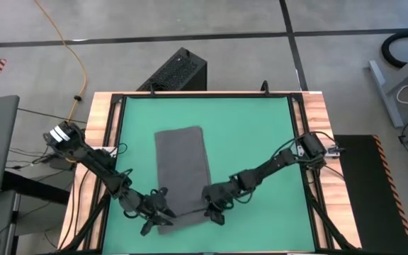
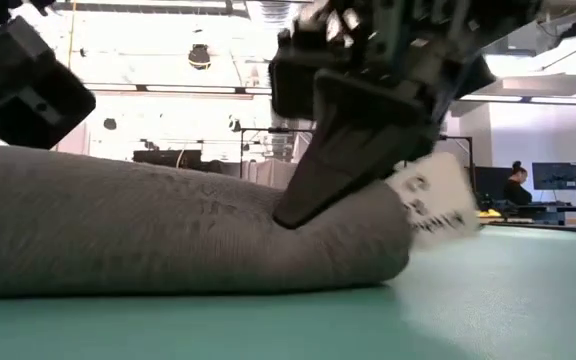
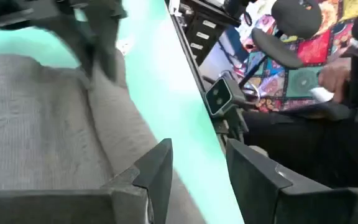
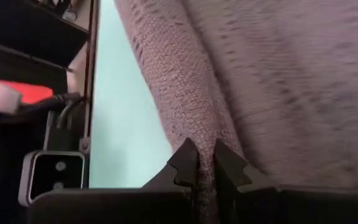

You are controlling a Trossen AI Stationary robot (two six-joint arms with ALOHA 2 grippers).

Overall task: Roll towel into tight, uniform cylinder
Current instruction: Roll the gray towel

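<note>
Towel [image 1: 183,166], dark grey, lies flat on green desk [image 1: 261,134], near edge folded over into a low roll start. Right fingers [image 4: 206,163] are pinched shut on that rolled fold at its right end; white tag [image 2: 436,203] sticks out just beside them. Left fingers [image 3: 194,171] stand parted at the left end of the fold, cloth beside one finger, nothing gripped between them.

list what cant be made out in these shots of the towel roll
- High view: the near end of the towel lies under the left gripper and right gripper.
- Low view: the tag print is blurred and partly behind a finger.
- Left wrist view: the far arm is motion-blurred.
</note>
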